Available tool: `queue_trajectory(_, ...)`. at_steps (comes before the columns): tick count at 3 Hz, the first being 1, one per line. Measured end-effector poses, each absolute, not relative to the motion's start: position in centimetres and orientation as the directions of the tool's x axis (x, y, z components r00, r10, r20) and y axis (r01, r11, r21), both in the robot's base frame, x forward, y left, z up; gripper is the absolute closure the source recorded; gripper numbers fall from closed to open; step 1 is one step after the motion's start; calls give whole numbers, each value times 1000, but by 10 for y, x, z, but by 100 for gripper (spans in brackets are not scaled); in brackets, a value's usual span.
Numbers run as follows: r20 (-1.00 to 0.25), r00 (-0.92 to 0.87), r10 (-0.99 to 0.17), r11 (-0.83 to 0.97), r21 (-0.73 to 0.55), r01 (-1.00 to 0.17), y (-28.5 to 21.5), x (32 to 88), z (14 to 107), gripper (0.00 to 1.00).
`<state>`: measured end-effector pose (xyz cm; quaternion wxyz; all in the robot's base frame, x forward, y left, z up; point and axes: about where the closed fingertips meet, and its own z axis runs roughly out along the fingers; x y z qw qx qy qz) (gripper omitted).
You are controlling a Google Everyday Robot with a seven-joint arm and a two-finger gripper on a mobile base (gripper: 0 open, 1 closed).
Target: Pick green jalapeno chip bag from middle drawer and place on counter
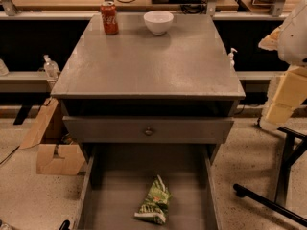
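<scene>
The green jalapeno chip bag (154,201) lies crumpled on the floor of the open middle drawer (115,200), near its centre and towards the front. The counter (148,61) is the flat grey top of the cabinet above it. My gripper (284,99) shows as pale cream parts under the white arm (293,32) at the right edge. It hangs beside the counter's right side, well above and to the right of the drawer and apart from the bag.
A red soda can (109,17) and a white bowl (158,22) stand at the counter's back edge. A shut drawer front with a small knob (148,131) sits above the open drawer. Cardboard (53,147) lies on the left floor, black stand legs (283,195) on the right.
</scene>
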<state>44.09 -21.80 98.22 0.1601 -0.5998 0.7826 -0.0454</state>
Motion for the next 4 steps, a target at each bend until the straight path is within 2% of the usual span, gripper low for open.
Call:
queue_trajectory(2, -313, -273, -909, 335, -162, -928, -184, 436, 869, 0)
queue_trajectory(3, -398, -328, -857, 367, -23, -930, -153, 413, 748, 0)
queue_trajectory(4, -484, -345, -804, 411, -33, -911, -130, 433, 670, 0)
